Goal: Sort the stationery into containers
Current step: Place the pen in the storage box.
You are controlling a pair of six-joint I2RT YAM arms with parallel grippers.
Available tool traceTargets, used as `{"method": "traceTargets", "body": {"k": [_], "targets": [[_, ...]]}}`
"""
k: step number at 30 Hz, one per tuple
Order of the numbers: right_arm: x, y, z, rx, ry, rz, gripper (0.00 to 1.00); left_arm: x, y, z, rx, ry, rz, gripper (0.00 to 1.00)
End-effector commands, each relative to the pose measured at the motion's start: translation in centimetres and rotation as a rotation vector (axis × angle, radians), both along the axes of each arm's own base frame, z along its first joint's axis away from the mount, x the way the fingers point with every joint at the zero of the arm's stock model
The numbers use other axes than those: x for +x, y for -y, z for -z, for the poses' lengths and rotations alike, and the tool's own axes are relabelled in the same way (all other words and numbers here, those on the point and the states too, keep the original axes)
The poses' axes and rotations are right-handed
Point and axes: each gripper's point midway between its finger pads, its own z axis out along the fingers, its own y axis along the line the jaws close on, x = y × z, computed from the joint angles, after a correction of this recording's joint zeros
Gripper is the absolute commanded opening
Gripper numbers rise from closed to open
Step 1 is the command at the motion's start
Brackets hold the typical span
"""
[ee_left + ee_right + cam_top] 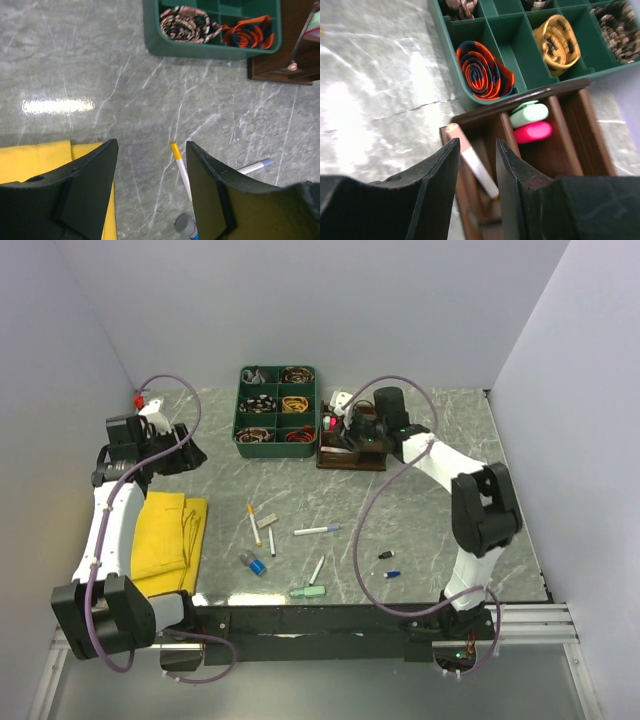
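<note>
Right wrist view: right end effector [477,146] sits over the brown organiser [590,145], jaws narrowly parted, and the white pen [472,162] leans loose in its end slot. Lift straight up so nothing drags it out. Left end effector [151,146] hangs wide and empty above the table [420,520], where loose pens [317,530] wait

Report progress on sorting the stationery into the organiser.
Done: a mint highlighter and a pink highlighter lie in the dark brown wooden organiser. In hand: the right end effector hangs open over a pink-capped white pen leaning in a narrow compartment; the left end effector hovers open, empty. Left: about eight pieces on the marble table, among them a yellow-capped pen and a beige eraser.
</note>
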Motion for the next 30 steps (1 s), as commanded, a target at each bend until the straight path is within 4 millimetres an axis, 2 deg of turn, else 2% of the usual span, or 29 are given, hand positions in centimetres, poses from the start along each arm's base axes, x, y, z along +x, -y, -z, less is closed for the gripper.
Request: {"method": "traceTargets", "body": {"k": [1, 2, 3, 4, 5, 6, 7, 8, 10, 11, 12, 14, 16, 17, 19, 20, 22, 23, 24, 25, 26, 27, 28, 29, 30], "targets": [[-3.8, -0.1, -6.5, 0.029, 0.061, -0.031, 0.43, -0.2, 1.2, -2.5, -0.014, 0.11, 0.039, 0.63], [-5.0, -0.1, -6.4, 0.01, 0.064, -0.061, 0.43, -0.5, 1.5, -2.9, -0.015, 0.124, 0.048, 0.64], [-6.3, -0.1, -7.4, 0.002, 0.081, -0.086, 0.43, -0.8, 1.8, -2.6, -0.018, 0.122, 0.062, 0.64], [-8.4, -0.3, -6.5, -0.031, 0.03, -0.123, 0.44, -1.0, 2.1, -2.7, -0.017, 0.132, 0.072, 0.65], [-9.5, -0.1, -5.9, -0.06, 0.02, -0.139, 0.43, -1.4, 2.8, -3.0, -0.017, 0.15, 0.096, 0.65], [-10.7, 0.0, -6.3, -0.066, 0.016, -0.148, 0.43, -1.8, 3.3, -2.7, -0.02, 0.145, 0.113, 0.65], [-12.6, -0.2, -5.5, -0.086, -0.037, -0.173, 0.43, -2.0, 3.8, -2.5, -0.01, 0.148, 0.134, 0.66], [-13.8, -0.1, -4.7, -0.089, -0.087, -0.171, 0.43, -2.6, 5.1, -2.6, -0.009, 0.157, 0.185, 0.66], [-15.2, -0.2, -5.2, -0.047, -0.145, -0.13, 0.43, -3.4, 6.8, -2.3, 0.009, 0.174, 0.275, 0.67], [-16.2, -0.1, -4.5, -0.005, -0.264, -0.07, 0.43, -4.2, 8.6, -2.4, 0.01, 0.178, 0.354, 0.67], [-16.6, 0.0, -5.2, 0.024, -0.285, -0.039, 0.43, -4.7, 9.8, -2.8, 0.001, 0.188, 0.415, 0.65], [-16.8, 0.3, -5.4, 0.093, -0.382, 0.068, 0.43, -5.8, 12.1, -2.7, 0.019, 0.199, 0.561, 0.65], [-15.6, 1.3, -7.7, 0.192, -0.351, 0.171, 0.43, -7.0, 14.1, -2.7, 0.034, 0.198, 0.69, 0.64], [-15.0, 2.6, -7.8, 0.262, -0.412, 0.269, 0.44, -7.8, 15.8, -2.3, 0.036, 0.185, 0.763, 0.64], [-13.8, 4.8, -10.3, 0.366, -0.389, 0.392, 0.45, -8.4, 17.3, -2.2, 0.066, 0.186, 0.847, 0.64], [-13.3, 5.7, -11.2, 0.416, -0.413, 0.449, 0.45, -9.2, 19.1, -1.6, 0.07, 0.169, 0.913, 0.64], [-12.0, 9.1, -13.0, 0.481, -0.377, 0.583, 0.45, -9.5, 20.6, -1.1, 0.106, 0.172, 0.965, 0.63], [-11.6, 10.2, -13.9, 0.513, -0.37, 0.632, 0.45, -10.4, 22.5, 0.0, 0.113, 0.143, 1.032, 0.62], [-11.5, 11.8, -14.9, 0.536, -0.336, 0.676, 0.45, -10.4, 23.4, 0.2, 0.126, 0.141, 1.052, 0.62], [-11.6, 12.7, -15.1, 0.538, -0.328, 0.705, 0.46, -10.3, 24.4, 1.9, 0.15, 0.09, 1.071, 0.61], [-11.7, 13.4, -15.2, 0.535, -0.312, 0.724, 0.47, -11.5, 26.0, 2.6, 0.161, 0.067, 1.137, 0.6], [-12.2, 14.0, -15.8, 0.541, -0.295, 0.736, 0.47, -11.1, 27.3, 1.9, 0.175, 0.078, 1.159, 0.57], [-12.5, 15.2, -15.1, 0.543, -0.313, 0.781, 0.47, -11.3, 27.9, 4.4, 0.203, -0.021, 1.186, 0.56], [-12.9, 15.7, -14.9, 0.551, -0.316, 0.802, 0.47, -11.6, 29.0, 4.8, 0.221, -0.042, 1.21, 0.53], [-13.8, 16.2, -15.3, 0.569, -0.306, 0.811, 0.47, -10.7, 30.1, 4.1, 0.215, -0.037, 1.203, 0.5]]}}
